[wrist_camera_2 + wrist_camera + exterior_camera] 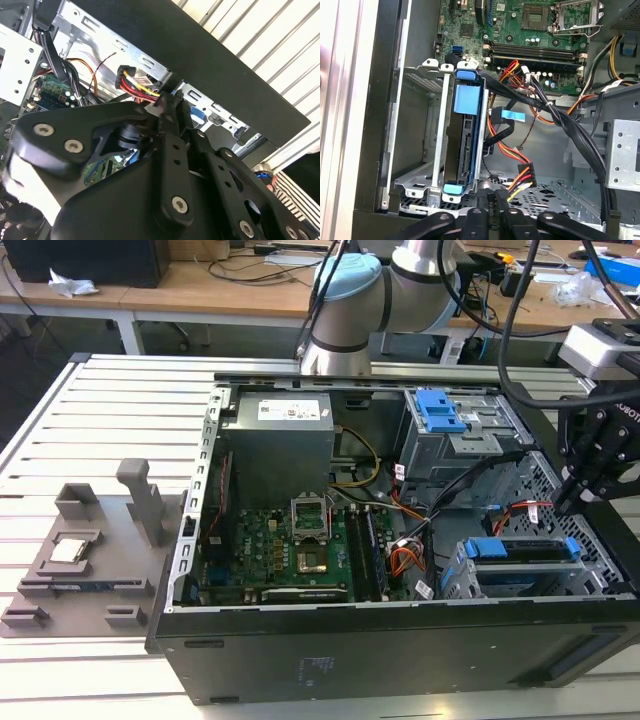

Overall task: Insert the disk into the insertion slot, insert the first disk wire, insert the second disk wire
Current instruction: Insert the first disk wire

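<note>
The caddy [470, 100] of the disk [465, 150] is bright blue, the insertion slot [414, 82] perforated grey, the motherboard [520, 27] green.

Bright light, dim case [400, 660] interior; perhaps table [345, 125] glare

Arm reaching across, gripper lowered.
The arm [345, 300] bends over; the gripper [570, 502] points downward, fingers [482, 207] nearly together.

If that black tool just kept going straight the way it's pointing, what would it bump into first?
Most likely the black plug with red and yellow wires, which sits right at the tool's tip in the second wrist view; depth is hard to judge.
</note>
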Tool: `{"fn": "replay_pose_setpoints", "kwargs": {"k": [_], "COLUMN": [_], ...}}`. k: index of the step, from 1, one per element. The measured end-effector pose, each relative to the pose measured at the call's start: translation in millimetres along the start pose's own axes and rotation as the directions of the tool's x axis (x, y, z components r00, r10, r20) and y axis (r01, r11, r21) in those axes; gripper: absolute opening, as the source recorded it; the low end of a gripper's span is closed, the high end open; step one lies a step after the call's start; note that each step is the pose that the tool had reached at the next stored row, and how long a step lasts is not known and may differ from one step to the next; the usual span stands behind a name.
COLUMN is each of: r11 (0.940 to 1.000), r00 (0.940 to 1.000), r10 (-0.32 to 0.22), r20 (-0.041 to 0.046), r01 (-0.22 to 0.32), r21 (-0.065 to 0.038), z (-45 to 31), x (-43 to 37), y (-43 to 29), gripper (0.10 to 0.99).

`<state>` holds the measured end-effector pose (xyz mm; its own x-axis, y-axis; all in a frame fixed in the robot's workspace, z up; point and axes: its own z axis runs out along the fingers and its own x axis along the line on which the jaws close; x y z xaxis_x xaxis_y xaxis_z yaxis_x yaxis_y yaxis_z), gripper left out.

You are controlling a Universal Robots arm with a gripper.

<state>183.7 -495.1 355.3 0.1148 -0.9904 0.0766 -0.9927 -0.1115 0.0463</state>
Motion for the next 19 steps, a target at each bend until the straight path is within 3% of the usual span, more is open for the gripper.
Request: {"fn": "replay_pose_setpoints", "kwargs": {"k": [11,15,19], "r11": [1.0,1.0,1.0], "r00": [1.0,1.0,1.0], "r10": [0.0,0.0,0.0], "r20": [-0.0029,-0.0027,-0.0026], "r01": [0.0,0.0,0.0], "r21": [0.003,0.004,0.004], "z": [-3.3,-1.8,5.0], "x": [-0.1,1.8,11.3], "y": [3.0,13.8,19.6], "gripper": [0.169,0.169,0.169]}}
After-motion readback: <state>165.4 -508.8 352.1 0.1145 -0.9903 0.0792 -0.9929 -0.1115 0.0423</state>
